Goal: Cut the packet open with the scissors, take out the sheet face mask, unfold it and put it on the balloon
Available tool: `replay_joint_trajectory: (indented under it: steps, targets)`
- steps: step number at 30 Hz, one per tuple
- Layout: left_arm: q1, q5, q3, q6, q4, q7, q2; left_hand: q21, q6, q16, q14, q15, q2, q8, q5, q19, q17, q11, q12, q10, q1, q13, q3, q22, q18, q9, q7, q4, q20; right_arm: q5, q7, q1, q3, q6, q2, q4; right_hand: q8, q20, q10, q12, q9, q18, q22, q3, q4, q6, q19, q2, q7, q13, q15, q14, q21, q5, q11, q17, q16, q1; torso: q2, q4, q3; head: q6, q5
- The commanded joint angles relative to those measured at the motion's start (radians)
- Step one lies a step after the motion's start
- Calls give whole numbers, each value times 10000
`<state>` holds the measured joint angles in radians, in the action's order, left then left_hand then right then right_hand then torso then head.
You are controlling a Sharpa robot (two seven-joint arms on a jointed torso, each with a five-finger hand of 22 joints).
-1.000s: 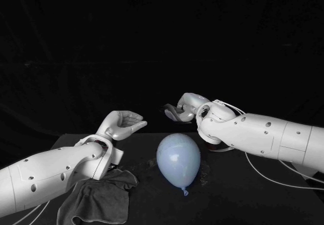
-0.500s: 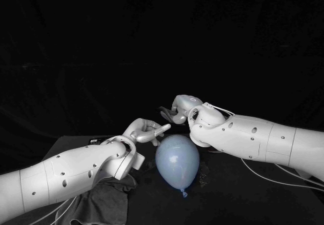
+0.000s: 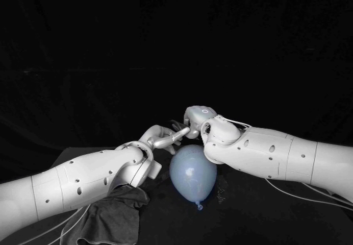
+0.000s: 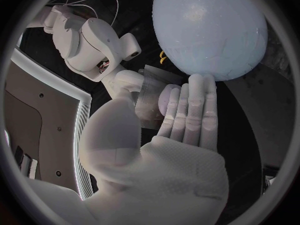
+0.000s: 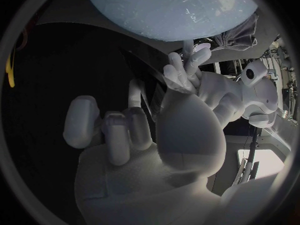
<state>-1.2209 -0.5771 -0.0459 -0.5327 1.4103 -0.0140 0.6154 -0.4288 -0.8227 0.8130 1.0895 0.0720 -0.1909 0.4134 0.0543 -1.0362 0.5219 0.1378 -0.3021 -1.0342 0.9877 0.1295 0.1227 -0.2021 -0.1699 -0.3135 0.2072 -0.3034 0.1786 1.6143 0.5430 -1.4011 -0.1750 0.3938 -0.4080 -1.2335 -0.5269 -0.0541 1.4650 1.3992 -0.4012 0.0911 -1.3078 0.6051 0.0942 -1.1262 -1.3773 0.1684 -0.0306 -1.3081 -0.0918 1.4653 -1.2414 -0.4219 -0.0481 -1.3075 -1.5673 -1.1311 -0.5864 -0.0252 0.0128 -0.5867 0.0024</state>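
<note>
Left hand (image 3: pixel 163 138): is pointing toward the right hand, its smooth silver fingers lying straight and side by side against the packet. Whether it is actually pinching the packet I cannot tell.
Right hand (image 3: pixel 193 118): is pinching the packet between its curled fingers and its thumb, just beyond the left hand's fingertips. Its casing is rounded, hard and pale.
Packet (image 4: pixel 152 92): is sitting between the two hands, close to the balloon's blunt end. It is thin, flat and rectangular, with a dull grey sheen like foil.
Balloon (image 3: pixel 193 172): is lying on the table just on the near side of both hands. It is pale blue, smooth and egg-shaped, with a faint gloss, and its small knotted neck is pointing away from the hands. Whether the left hand's fingertips are touching it I cannot tell.
Cloth (image 3: pixel 116 214): is lying in soft, crumpled folds under the left forearm, well on the near side of the left hand and beside the balloon. It is dark and limp.
Table (image 3: pixel 279 214): is carrying the balloon and the cloth on its flat, matte black surface.
</note>
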Motion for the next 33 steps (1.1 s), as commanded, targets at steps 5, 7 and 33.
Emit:
replay_joint_trajectory:
  steps: [5, 7, 33]
  targets:
    - [-35, 3, 18, -129, 99, -150, -47, 49, 86, -36, -133, 27, 101, 115, 51, 114, -23, 27, -100, 120, -299, 26, -96, 33, -100, -38, 5, 14, 28, 963, 256, 51, 8, -375, 40, -50, -553, -2, 626, 71, -361, -188, -1682, 1747, -1804, -151, -77, -55, 163, -1320, -59, 1055, -65, -106, -62, -2633, -35, 47, 3, 14, -11, -15, -9]
    - [-40, 8, 18, -117, 107, -166, -54, 69, 87, -55, -197, 37, 298, 165, 35, 162, -33, 33, -129, 155, -296, 29, -245, 49, -101, -55, 7, 21, 50, 1034, 268, 63, 7, -390, 46, -65, -553, -2, 626, 71, -361, -188, -1682, 1747, -1804, -151, -77, -55, 163, -1320, -59, 1055, -65, -106, -62, -2633, -35, 47, 5, 11, -10, -26, -4]
    - [-71, 35, 14, -28, 63, -535, 50, -152, 209, 189, -342, -49, 2539, 586, -44, 290, -82, -60, -592, 409, 3656, -56, -3948, 73, -120, 54, -120, 129, 54, 1088, 244, 106, 10, -567, -94, -264, -609, 10, 624, 43, -348, -192, -1686, 1800, -1851, -127, -90, -93, 170, -1302, -69, 1055, -103, 51, -72, -2633, -35, 130, 0, 6, 0, -86, 3]
